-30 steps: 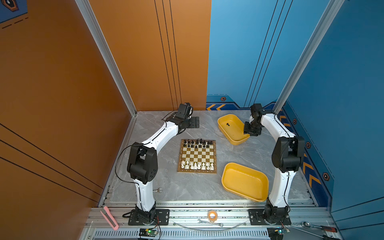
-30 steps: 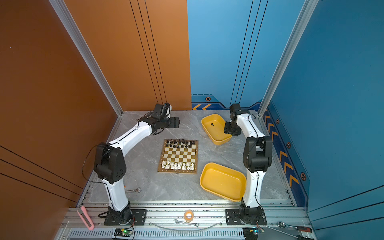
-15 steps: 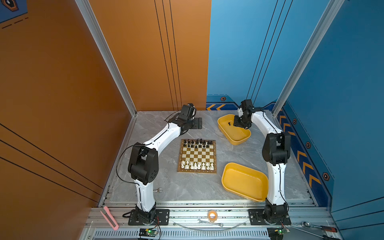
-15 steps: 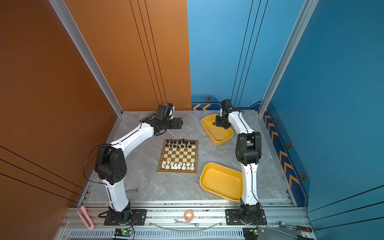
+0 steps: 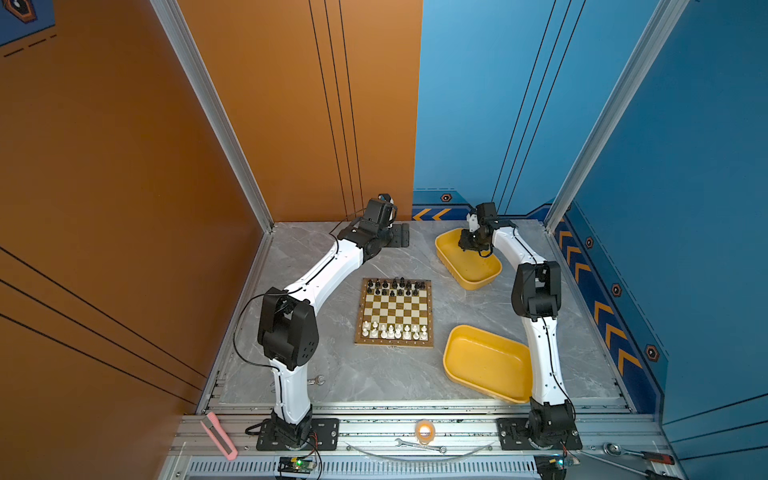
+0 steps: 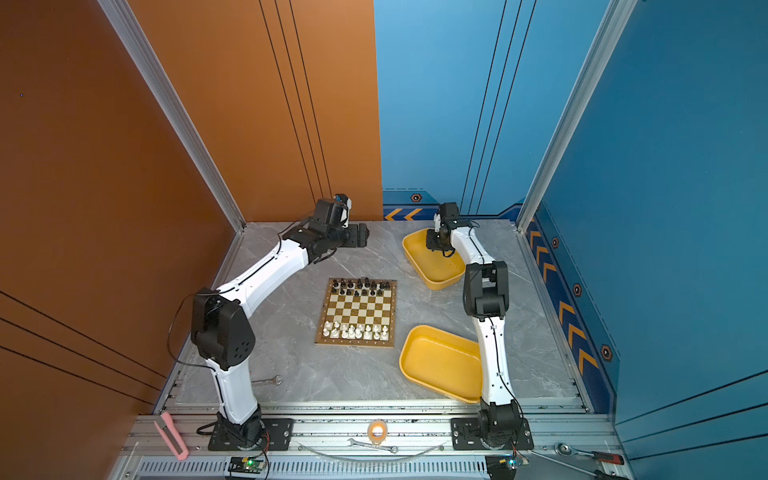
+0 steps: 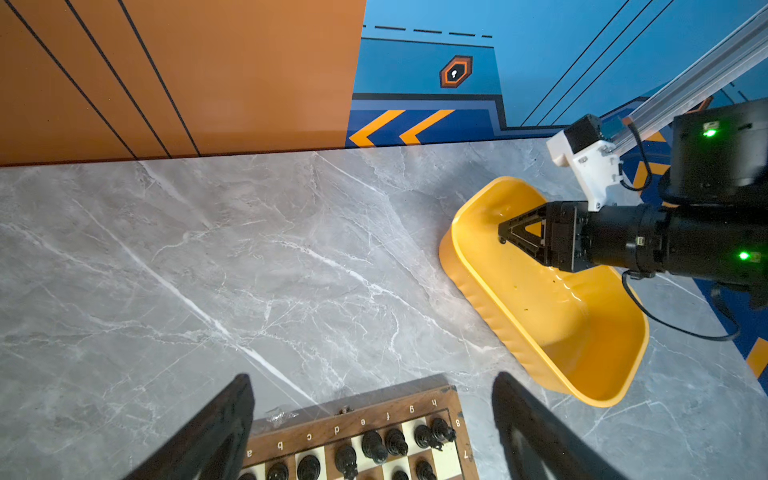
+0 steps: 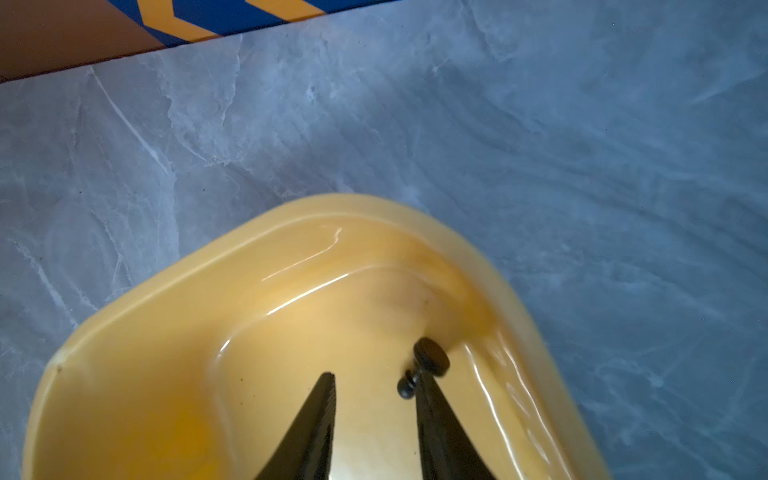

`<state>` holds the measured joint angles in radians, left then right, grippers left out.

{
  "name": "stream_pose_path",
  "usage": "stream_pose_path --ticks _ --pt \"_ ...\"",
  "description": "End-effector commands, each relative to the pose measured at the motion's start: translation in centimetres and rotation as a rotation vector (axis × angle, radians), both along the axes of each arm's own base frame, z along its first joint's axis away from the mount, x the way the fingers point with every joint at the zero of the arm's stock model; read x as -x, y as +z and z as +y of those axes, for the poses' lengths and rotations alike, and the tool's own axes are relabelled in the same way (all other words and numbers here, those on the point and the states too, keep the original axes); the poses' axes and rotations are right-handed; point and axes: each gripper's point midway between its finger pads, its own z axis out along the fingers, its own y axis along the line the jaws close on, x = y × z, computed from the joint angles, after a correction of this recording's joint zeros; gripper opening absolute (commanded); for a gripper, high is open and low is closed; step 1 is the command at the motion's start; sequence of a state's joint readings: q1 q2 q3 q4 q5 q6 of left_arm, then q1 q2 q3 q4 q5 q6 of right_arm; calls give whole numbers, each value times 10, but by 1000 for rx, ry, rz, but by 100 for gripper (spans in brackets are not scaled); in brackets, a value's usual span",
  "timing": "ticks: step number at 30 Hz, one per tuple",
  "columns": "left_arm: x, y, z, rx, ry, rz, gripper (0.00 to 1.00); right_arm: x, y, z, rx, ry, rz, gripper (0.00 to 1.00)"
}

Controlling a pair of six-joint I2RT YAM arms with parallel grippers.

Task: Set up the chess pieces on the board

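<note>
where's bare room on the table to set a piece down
Bare marble between the board and the back wall, and between the board and the front rail; the board's middle rows too. Crowded: its end rows of chess pieces, and the far tray under the right gripper.

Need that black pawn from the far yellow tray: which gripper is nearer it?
Right. The right gripper is down inside the tray, and the pawn lies at the tip of one of its jaws. The left gripper hovers by the board, outside the tray.
</note>
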<state>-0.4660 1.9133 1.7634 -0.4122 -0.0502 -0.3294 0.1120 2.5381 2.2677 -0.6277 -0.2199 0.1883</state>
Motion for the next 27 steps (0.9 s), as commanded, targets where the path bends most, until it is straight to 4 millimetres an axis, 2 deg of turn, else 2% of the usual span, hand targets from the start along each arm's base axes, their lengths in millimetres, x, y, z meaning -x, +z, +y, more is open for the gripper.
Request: stream_pose_path --ticks 1,8,12,18,27 --pt "0 -4 1 -37 8 11 90 -3 -7 -12 31 -64 17 36" --pt "1 -8 1 -45 0 18 91 4 -14 -23 86 -102 63 39" --pt "3 -11 4 -50 -1 22 90 15 -15 -22 107 -90 102 39" --pt "3 -14 8 -32 -4 29 91 31 1 -18 108 -37 114 42" --pt "0 -18 6 -12 -17 30 90 46 -10 -13 116 1 172 40"
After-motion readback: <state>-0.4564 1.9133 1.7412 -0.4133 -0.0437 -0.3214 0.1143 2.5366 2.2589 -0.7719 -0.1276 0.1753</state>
